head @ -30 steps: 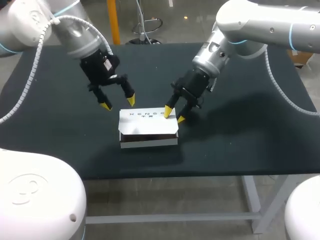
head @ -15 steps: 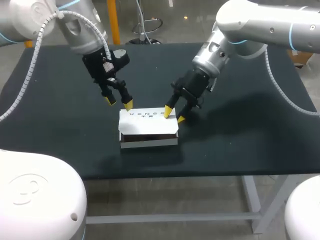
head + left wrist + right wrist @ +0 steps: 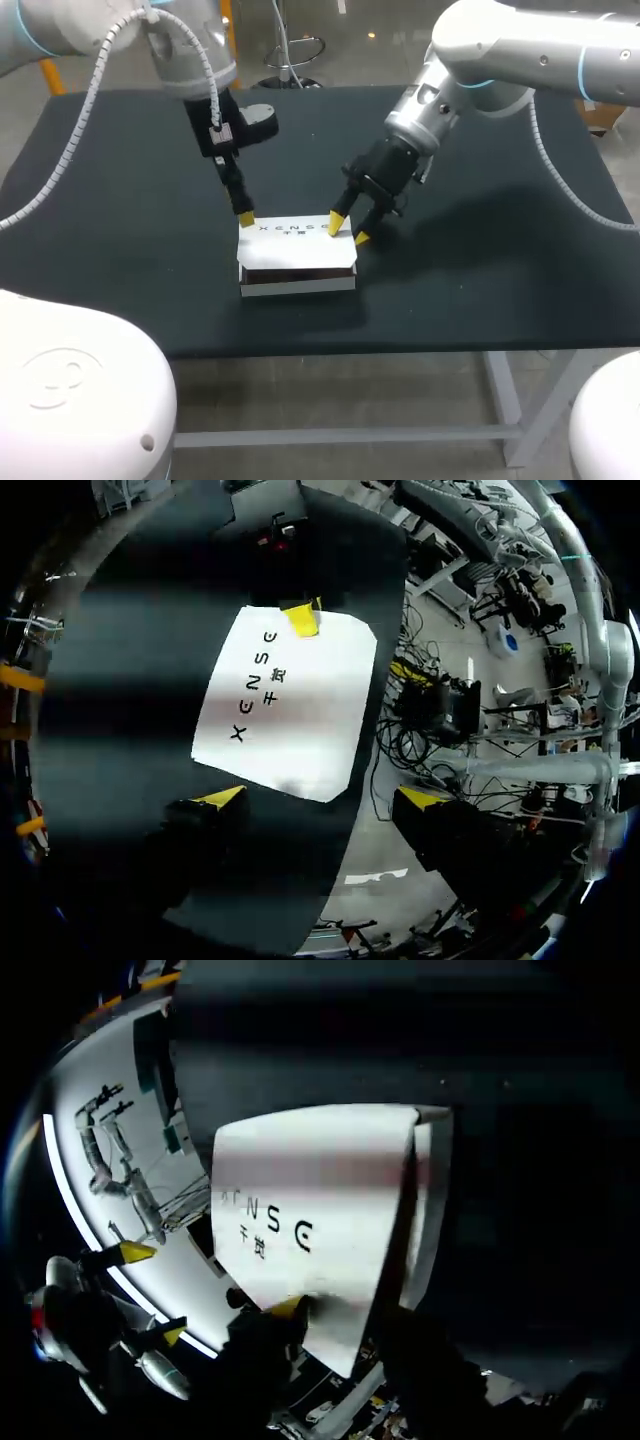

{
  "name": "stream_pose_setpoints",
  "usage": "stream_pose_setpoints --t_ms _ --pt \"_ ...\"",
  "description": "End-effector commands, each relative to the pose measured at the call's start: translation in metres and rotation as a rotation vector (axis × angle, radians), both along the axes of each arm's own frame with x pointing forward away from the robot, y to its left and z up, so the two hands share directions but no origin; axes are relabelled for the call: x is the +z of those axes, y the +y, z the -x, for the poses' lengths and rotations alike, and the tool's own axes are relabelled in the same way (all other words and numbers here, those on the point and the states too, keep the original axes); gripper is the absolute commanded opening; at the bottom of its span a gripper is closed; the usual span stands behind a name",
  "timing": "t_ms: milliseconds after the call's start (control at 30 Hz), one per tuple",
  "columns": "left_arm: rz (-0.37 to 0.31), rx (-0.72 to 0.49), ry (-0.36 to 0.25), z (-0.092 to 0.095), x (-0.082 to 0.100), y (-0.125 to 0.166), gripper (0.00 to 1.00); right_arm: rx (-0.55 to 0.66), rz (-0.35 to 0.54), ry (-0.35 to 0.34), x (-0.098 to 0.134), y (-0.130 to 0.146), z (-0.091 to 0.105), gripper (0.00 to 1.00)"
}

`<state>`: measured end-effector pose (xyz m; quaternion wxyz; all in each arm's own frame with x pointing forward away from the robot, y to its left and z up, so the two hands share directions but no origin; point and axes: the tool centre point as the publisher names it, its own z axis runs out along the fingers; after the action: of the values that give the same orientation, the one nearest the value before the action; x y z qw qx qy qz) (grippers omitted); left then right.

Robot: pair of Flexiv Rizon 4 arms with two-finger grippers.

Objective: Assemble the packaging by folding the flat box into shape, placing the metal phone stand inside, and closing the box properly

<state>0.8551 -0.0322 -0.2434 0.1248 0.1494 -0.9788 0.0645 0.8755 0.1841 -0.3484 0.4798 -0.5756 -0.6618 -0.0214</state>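
Box (image 3: 297, 255) on table (image 3: 120, 250), near centre. Left gripper (image 3: 245, 216) above box's back-left corner. Right gripper (image 3: 349, 230) at box's back-right corner: 1 fingertip on lid, 1 just beside box's right side.

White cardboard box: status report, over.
Left gripper open, tip at far corner of white cardboard box. Right gripper open, tip on lid. Lid down, dark gap in front. Nothing blocking.

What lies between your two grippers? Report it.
Only the box's white lid, with the left gripper and the right gripper at its back corners; the head view shows it.
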Motion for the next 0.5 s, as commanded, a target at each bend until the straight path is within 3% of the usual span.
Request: stream_pose_setpoints --t_ms 33,333,500 --pt "-0.013 -0.068 -0.075 0.003 -0.008 -0.004 1.0 0.006 0.0 0.004 -0.001 0.001 -0.002 0.45" --pt "0.073 -0.21 -0.223 0.012 -0.027 -0.006 1.0 0.006 0.0 0.004 -0.001 0.001 -0.002 0.45" --pt "0.076 -0.25 -0.278 0.018 -0.032 -0.011 1.0 0.006 0.0 0.004 -0.001 0.001 -0.002 0.44"
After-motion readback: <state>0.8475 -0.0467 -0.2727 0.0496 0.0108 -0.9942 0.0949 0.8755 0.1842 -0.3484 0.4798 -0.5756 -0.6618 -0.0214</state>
